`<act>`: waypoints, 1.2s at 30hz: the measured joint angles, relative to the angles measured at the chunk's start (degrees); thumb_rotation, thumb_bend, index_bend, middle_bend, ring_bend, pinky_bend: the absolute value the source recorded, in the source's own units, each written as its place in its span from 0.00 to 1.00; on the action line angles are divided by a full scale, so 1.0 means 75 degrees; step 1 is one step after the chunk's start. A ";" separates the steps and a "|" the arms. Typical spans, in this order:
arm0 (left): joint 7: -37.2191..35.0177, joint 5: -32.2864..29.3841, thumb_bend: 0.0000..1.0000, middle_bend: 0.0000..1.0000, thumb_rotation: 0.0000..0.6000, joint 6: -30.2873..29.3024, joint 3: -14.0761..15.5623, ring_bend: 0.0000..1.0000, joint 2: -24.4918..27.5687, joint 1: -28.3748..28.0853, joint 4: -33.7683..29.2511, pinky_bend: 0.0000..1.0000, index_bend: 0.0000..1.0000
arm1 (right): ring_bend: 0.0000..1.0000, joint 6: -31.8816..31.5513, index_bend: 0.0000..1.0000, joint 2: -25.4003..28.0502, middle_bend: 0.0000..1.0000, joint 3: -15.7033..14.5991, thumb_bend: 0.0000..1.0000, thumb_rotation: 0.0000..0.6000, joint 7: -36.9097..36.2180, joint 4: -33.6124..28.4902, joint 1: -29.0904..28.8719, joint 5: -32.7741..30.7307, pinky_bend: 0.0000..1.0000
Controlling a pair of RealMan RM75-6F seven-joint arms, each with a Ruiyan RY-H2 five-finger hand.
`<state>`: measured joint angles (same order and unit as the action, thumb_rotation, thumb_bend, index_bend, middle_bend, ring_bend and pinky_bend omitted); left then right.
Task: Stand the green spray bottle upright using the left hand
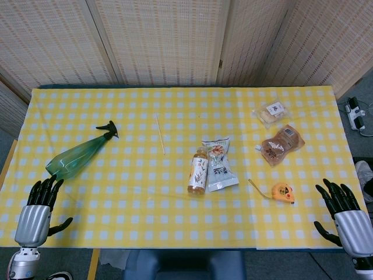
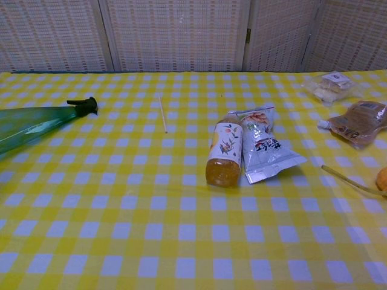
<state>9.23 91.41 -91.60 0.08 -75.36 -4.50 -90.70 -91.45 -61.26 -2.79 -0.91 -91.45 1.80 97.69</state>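
The green spray bottle (image 1: pixel 76 156) lies on its side on the yellow checked tablecloth (image 1: pixel 134 204) at the left, its black nozzle pointing toward the far right. The chest view shows the same bottle (image 2: pixel 33 125) at the left edge. My left hand (image 1: pixel 39 207) is open at the table's near left corner, just below the bottle's base and apart from it. At the near right corner my right hand (image 1: pixel 342 214) is open too, holding nothing. Neither hand appears in the chest view.
A thin wooden stick (image 1: pixel 159 134) lies behind the middle. A small juice bottle (image 1: pixel 199 171) and a snack packet (image 1: pixel 218 165) lie side by side at centre. On the right are a brown pouch (image 1: pixel 282 144), a clear packet (image 1: pixel 271 112) and an orange tape measure (image 1: pixel 282 192).
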 measured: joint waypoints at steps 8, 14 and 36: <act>-0.0127 0.0264 0.16 0.06 1.00 -0.0014 0.0035 0.07 -0.0182 -0.0024 0.0016 0.12 0.00 | 0.00 -0.0278 0.00 0.0042 0.00 -0.0035 0.31 1.00 -0.0059 -0.0032 0.0078 0.0190 0.00; 0.0319 0.0690 0.17 0.84 1.00 -0.0163 -0.0242 0.93 -0.0466 -0.0227 -0.0511 0.98 0.22 | 0.00 -0.0233 0.00 0.0114 0.00 -0.0105 0.30 1.00 -0.0295 -0.0033 0.0028 0.0362 0.00; 0.6311 -0.6419 0.17 1.00 1.00 0.2716 -0.3422 1.00 -0.2439 -0.4210 0.0089 1.00 0.31 | 0.00 0.0266 0.00 0.0519 0.00 0.0172 0.31 1.00 -0.1352 0.0132 -0.0077 -0.0795 0.00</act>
<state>56.56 43.27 -71.23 -25.58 -93.65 -36.07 -90.03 -89.45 -57.36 -1.51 -11.05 -90.46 1.22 91.73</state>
